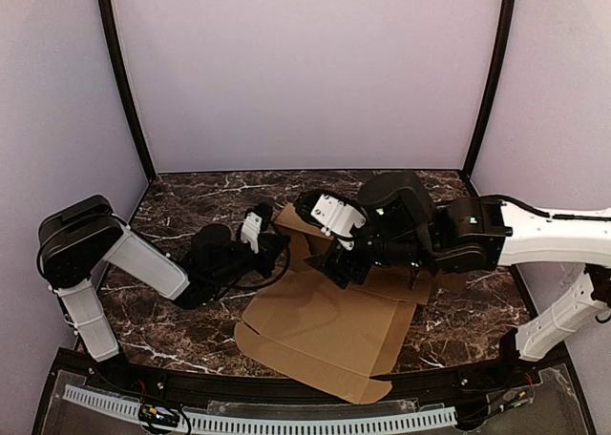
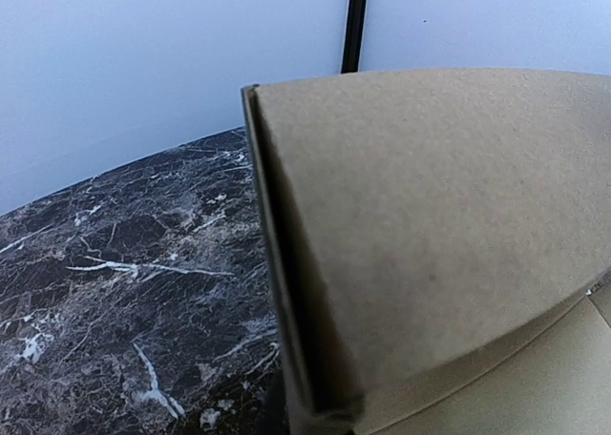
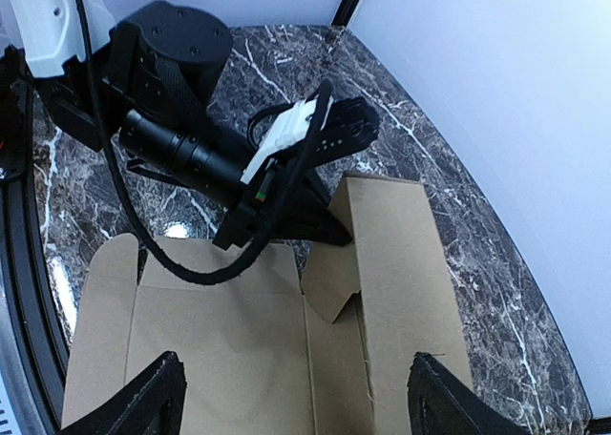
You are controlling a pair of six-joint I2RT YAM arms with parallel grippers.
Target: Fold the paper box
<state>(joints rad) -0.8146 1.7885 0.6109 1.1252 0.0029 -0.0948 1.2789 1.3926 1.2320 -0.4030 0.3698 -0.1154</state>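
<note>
Marble table (image 1: 191, 206), nothing marked on it. Paper box (image 1: 325, 330) laid mostly flat at near-middle, one far flap (image 3: 382, 235) stood up right beside left gripper (image 1: 275, 249). Its fingers hidden by cardboard, so grip can't be told. Right gripper (image 3: 296, 357) hung over sheet, spread wide, nothing held.

Risks imo:
- flap likely sprung back flat if left unsupported
- sheet easily shoved across slick top
- arms crowded, bump possible

No print or labels to be read anywhere.
</note>
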